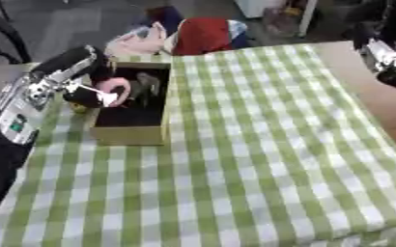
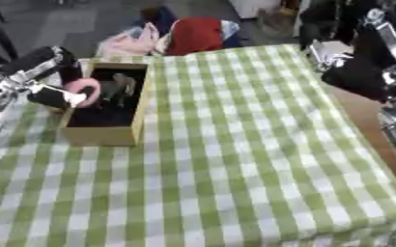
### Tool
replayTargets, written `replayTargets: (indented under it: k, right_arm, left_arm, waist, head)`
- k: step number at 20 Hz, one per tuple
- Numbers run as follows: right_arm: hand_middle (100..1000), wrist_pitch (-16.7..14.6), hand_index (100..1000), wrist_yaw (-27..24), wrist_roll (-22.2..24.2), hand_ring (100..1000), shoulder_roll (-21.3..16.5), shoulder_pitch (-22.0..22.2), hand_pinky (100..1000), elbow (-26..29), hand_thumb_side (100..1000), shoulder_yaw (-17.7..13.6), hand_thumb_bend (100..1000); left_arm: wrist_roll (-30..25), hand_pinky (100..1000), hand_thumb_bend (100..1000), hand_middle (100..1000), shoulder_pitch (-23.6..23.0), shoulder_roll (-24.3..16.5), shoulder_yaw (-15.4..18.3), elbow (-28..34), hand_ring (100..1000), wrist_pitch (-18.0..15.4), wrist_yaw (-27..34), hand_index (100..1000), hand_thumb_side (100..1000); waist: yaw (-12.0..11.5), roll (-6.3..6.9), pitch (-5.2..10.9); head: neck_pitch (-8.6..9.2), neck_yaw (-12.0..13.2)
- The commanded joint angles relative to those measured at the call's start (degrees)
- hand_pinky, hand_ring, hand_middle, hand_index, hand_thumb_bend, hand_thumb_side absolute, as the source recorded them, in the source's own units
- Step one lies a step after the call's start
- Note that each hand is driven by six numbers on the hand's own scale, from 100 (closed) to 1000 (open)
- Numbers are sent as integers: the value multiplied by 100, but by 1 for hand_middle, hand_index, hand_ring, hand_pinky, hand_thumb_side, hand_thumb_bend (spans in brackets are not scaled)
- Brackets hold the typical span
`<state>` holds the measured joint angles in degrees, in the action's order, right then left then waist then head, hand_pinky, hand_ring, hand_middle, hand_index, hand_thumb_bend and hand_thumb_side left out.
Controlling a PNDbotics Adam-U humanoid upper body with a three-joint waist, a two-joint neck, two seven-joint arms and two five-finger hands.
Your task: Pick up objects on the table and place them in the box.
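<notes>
An open cardboard box [image 1: 132, 131] stands at the left of the green checked table [image 1: 261, 144]. My left hand [image 1: 90, 94] hangs over the box's left wall, its fingers curled round a pink object [image 1: 115, 88] just inside the opening. Dark shapes [image 1: 146, 86] lie in the far part of the box; I cannot make them out. My right hand [image 2: 356, 77] shows at the right edge, raised off the table, a blurred black mass with its fingers not readable.
Pink, red and blue items [image 1: 189, 34] are piled beyond the table's far edge. Bare wooden tabletop [image 1: 379, 96] shows along the right side, outside the cloth. My left arm [image 1: 32, 96] covers the table's left edge.
</notes>
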<state>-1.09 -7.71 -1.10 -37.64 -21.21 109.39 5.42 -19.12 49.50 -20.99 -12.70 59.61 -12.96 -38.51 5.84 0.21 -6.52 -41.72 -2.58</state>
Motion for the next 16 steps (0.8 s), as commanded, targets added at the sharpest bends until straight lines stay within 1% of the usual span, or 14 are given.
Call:
replayTargets:
  k: [1, 2, 3, 4, 5, 6, 7, 8, 9, 10, 11, 13, 14, 16]
  right_arm:
    - [668, -9, 927, -51, 30, 785, -84, -97, 714, 42, 350, -24, 150]
    - [668, -10, 927, -51, 34, 785, -82, -98, 714, 40, 352, -23, 149]
    - [667, -10, 927, -49, 40, 785, -78, -97, 714, 36, 354, -20, 147]
    - [667, -9, 927, -46, 47, 785, -73, -97, 713, 29, 355, -15, 147]
    - [667, -10, 926, -42, 54, 785, -69, -95, 712, 23, 357, -11, 145]
    - [667, -11, 926, -38, 61, 785, -65, -91, 712, 16, 357, -8, 145]
    - [666, -13, 926, -34, 66, 785, -63, -88, 711, 11, 357, -5, 144]
    - [666, -15, 926, -32, 69, 785, -62, -85, 710, 7, 358, -5, 143]
    - [665, -17, 925, -30, 70, 784, -62, -82, 710, 3, 359, -7, 140]
    - [665, -18, 925, -30, 69, 785, -61, -79, 710, -2, 359, -9, 140]
    - [665, -20, 925, -31, 70, 785, -59, -78, 710, -6, 359, -9, 140]
    - [665, -24, 925, -29, 76, 785, -59, -76, 710, -11, 361, -7, 139]
    - [665, -25, 925, -26, 76, 785, -60, -69, 709, -14, 361, -10, 139]
    - [665, -28, 925, -19, 72, 785, -63, -54, 709, -24, 362, -18, 138]
  left_arm:
    - [14, 556, 286, 440, 152, 94, -54, -140, 458, -163, -68, 521, 220]
    - [-9, 569, 304, 470, 151, 127, -80, -176, 484, -212, -88, 552, 231]
    - [-31, 586, 334, 504, 145, 157, -102, -211, 515, -255, -101, 599, 268]
    - [-62, 589, 342, 510, 136, 178, -122, -237, 520, -294, -98, 609, 277]
    - [-96, 609, 408, 549, 126, 193, -141, -252, 553, -333, -82, 676, 348]
    - [-133, 613, 422, 555, 113, 201, -166, -251, 559, -372, -58, 682, 361]
    - [-169, 642, 566, 596, 100, 201, -193, -234, 599, -411, -39, 721, 466]
    - [-192, 653, 624, 609, 88, 193, -212, -204, 612, -441, -32, 733, 498]
    - [-200, 681, 739, 647, 78, 183, -225, -167, 649, -458, -47, 762, 554]
    - [-194, 694, 792, 666, 70, 174, -230, -129, 667, -469, -85, 773, 582]
    - [-160, 727, 898, 708, 61, 159, -222, -83, 708, -471, -120, 803, 640]
    - [-23, 762, 986, 755, 42, 95, -204, 83, 750, -461, -222, 829, 683]
    - [70, 767, 1000, 760, 29, 49, -186, 204, 756, -443, -265, 831, 691]
    - [242, 775, 1000, 767, -3, -71, -140, 499, 764, -383, -259, 828, 717]
  waist:
    - [16, -14, 60]
    - [19, -14, 57]
    - [21, -12, 55]
    - [22, -10, 55]
    - [20, -9, 54]
    - [17, -8, 54]
    - [13, -6, 54]
    - [9, -6, 55]
    - [4, -6, 58]
    - [-1, -7, 60]
    - [-6, -9, 63]
    - [-17, -12, 65]
    - [-26, -14, 67]
    - [-50, -16, 70]
  head:
    - [51, 32]
    - [52, 31]
    - [52, 31]
    - [51, 32]
    - [50, 28]
    - [49, 25]
    - [49, 22]
    - [48, 19]
    - [46, 16]
    - [45, 13]
    - [49, 13]
    - [57, 3]
    - [58, -4]
    - [60, -16]
